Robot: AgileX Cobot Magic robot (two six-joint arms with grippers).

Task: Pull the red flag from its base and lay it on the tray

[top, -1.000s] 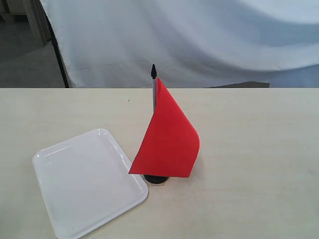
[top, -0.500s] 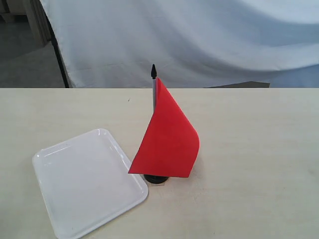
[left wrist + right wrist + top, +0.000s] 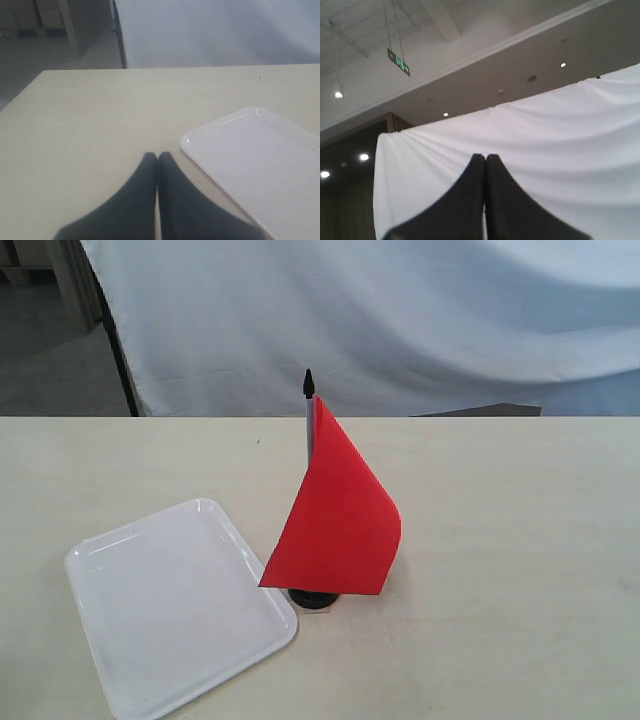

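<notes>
The red flag [image 3: 335,515] stands upright in the exterior view, its thin black pole ending in a pointed tip [image 3: 308,382]. Its foot sits in the small black base [image 3: 313,598], mostly hidden behind the cloth. The white tray [image 3: 170,600] lies flat just left of the base, nothing on it. Neither arm shows in the exterior view. In the left wrist view my left gripper [image 3: 157,156] is shut with nothing in it, over bare table beside the tray's corner [image 3: 260,160]. My right gripper [image 3: 485,157] is shut, holds nothing and points up at the white backdrop.
A pale wooden table [image 3: 520,540] carries everything. A white cloth backdrop [image 3: 400,320] hangs behind its far edge, with a dark stand leg [image 3: 118,350] at the left. The right wrist view shows ceiling lights and a green exit sign [image 3: 399,62].
</notes>
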